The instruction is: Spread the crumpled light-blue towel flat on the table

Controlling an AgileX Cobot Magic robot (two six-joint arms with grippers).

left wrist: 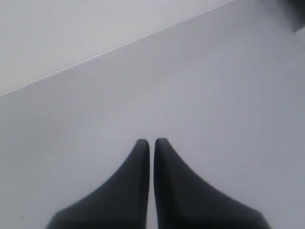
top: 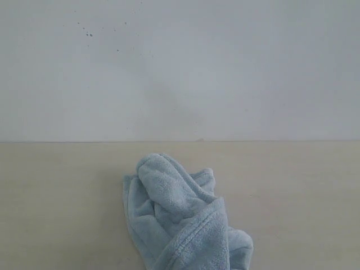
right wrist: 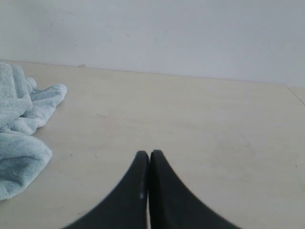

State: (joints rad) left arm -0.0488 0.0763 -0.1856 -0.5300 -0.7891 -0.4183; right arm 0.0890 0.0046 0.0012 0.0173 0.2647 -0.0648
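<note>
Seen from outside, the towel (top: 180,219) sits bunched on the worktop (top: 56,197), with no fingers near. The left fingers (left wrist: 147,146) are clenched empty, and the towel is out of their sight. The right fingers (right wrist: 146,160), also clenched, are well apart from it; approaching closed would likely just shove it.

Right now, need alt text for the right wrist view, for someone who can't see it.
The crumpled pale light-blue fluffy towel lies on the plain cream-beige table, cut off at the frame's edge. The black right gripper, its jaws shut and empty, sits apart from the cloth over bare table, with a white wall behind.
</note>
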